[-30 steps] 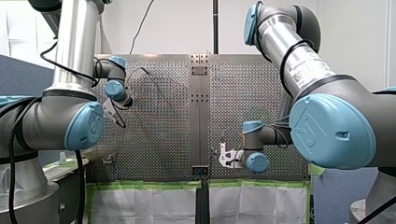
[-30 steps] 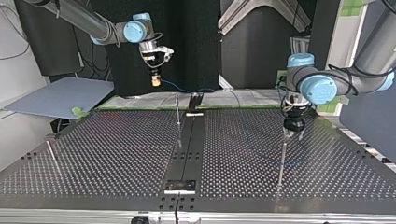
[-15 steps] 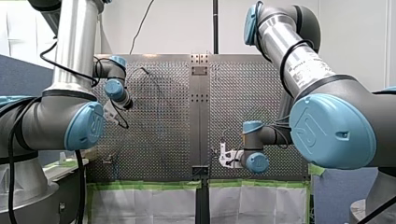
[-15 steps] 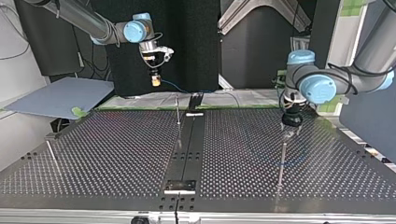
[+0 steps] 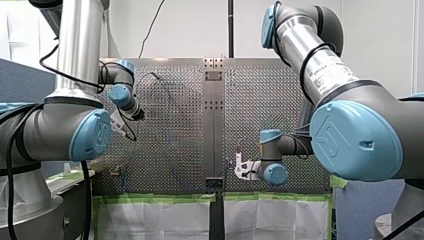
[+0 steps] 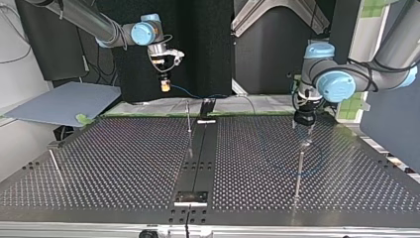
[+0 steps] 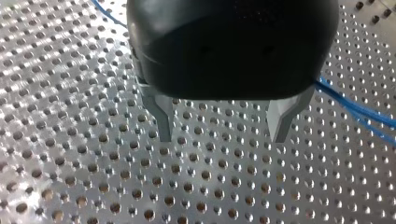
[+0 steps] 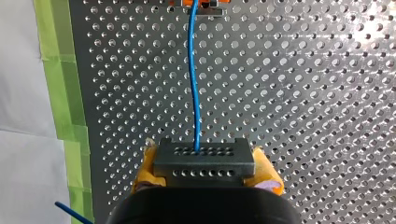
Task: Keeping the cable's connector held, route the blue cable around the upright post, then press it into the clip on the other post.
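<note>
The perforated metal table (image 8: 303, 93) is edged with green tape (image 8: 60, 93), with a white sheet (image 8: 23, 163) beyond. My right end effector (image 8: 205, 167) is clamped on the black connector (image 8: 204, 158); the blue cable (image 8: 195, 84) runs ahead over the holes. My left end effector (image 7: 224, 135) hangs empty, its 2 fingers (image 7: 163, 116) apart, the cable just beside.

Perforated table (image 6: 99, 163) across the lower half of the top view, with a dark strip (image 6: 200, 153) down its middle and a small plate (image 6: 190, 197) at the strip's lower end. Blue-grey board (image 6: 64, 101) at left, tilted. In the front view, green tape (image 5: 155, 198) along the table's lower edge, white sheets (image 5: 150, 220) below, black pole (image 5: 230, 27) at top centre.
</note>
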